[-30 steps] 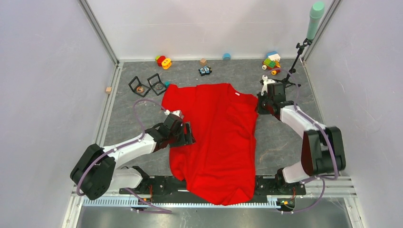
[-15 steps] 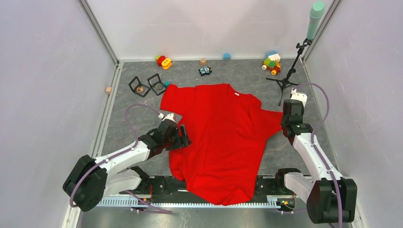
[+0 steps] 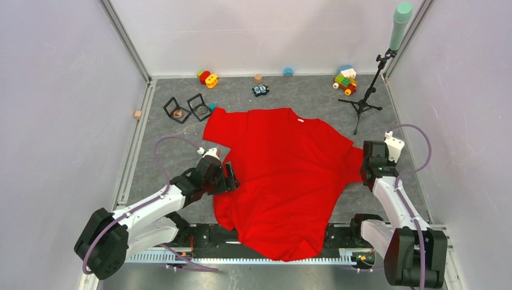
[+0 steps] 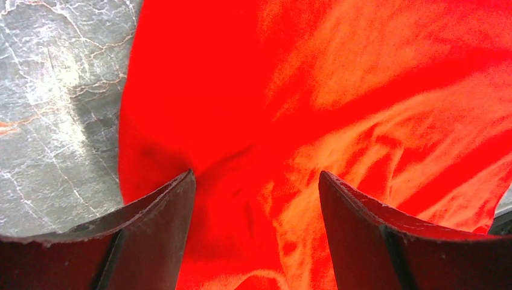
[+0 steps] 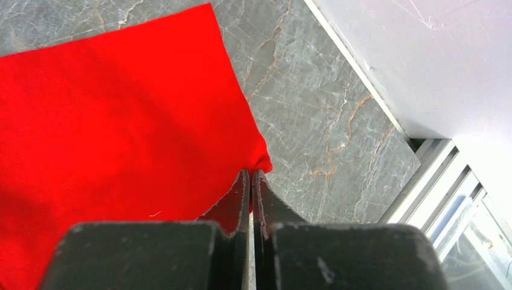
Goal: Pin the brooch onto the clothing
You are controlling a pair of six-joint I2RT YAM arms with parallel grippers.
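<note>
The bright red short-sleeved fabric T-shirt (image 3: 284, 175) lay spread flat at the middle of the grey marbled table (image 3: 302, 90), collar toward the far wall. The right gripper (image 5: 251, 178) was clamped shut on the corner of the sleeve on that side. The left gripper (image 4: 256, 178) stood with jaws wide apart over the shirt's left edge, holding nothing. Two black square frames (image 3: 177, 111) sat just beyond the other sleeve.
</note>
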